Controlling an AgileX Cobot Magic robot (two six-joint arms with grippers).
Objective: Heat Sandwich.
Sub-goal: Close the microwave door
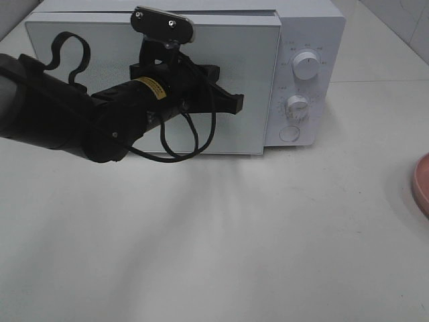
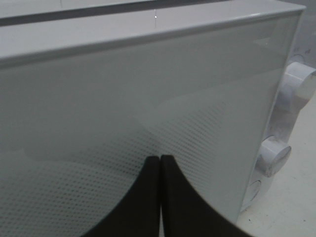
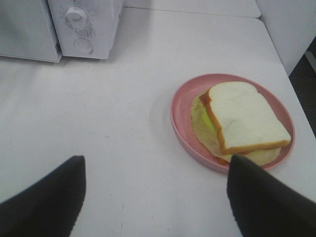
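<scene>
The sandwich point(image 3: 244, 118), white bread over a pale green layer, lies on a round pink plate point(image 3: 185, 123) in the right wrist view. My right gripper point(image 3: 155, 197) is open and empty, above the table a little short of the plate. Only the plate's edge point(image 1: 422, 184) shows at the right edge of the high view, where neither the sandwich nor the right gripper shows. The white microwave point(image 1: 305, 33) stands at the back with its door point(image 1: 258, 80) slightly ajar. My left gripper point(image 1: 236, 102) is shut and empty, its fingertips point(image 2: 153, 170) close in front of the door point(image 2: 148, 98).
Two round knobs point(image 1: 307, 67) point(image 1: 297, 106) and a round button point(image 1: 289, 133) sit on the microwave's right panel; the knobs also show in the left wrist view point(image 2: 274, 155). A black cable loops under my left arm point(image 1: 177, 151). The table's right edge point(image 3: 296, 94) runs just beyond the plate.
</scene>
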